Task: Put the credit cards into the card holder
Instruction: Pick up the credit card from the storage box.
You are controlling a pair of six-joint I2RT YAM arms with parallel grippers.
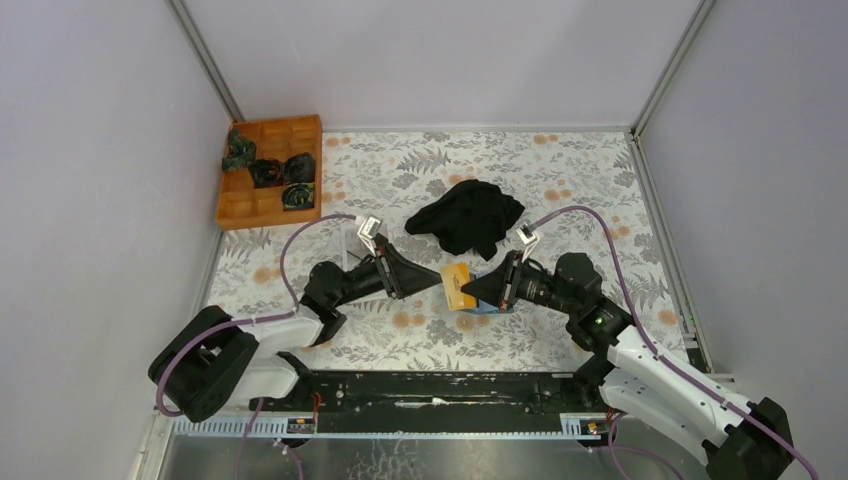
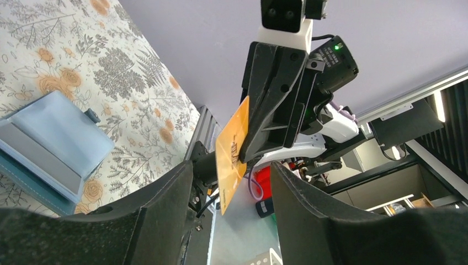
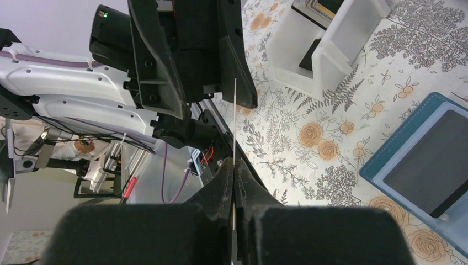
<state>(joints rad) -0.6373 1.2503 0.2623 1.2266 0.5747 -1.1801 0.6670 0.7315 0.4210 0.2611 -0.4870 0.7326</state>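
We pinch the orange credit card [image 2: 232, 152] on edge in our right gripper [image 3: 234, 168], high above the card holder [image 2: 55, 143]; our left gripper [image 2: 229, 179] stands spread wide, facing the card

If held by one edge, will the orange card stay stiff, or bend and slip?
The orange card is probably stiff: pinched at one end by the right gripper, it shows as a straight line, no sag. Thin and smooth-looking, it is likely light and may slip.
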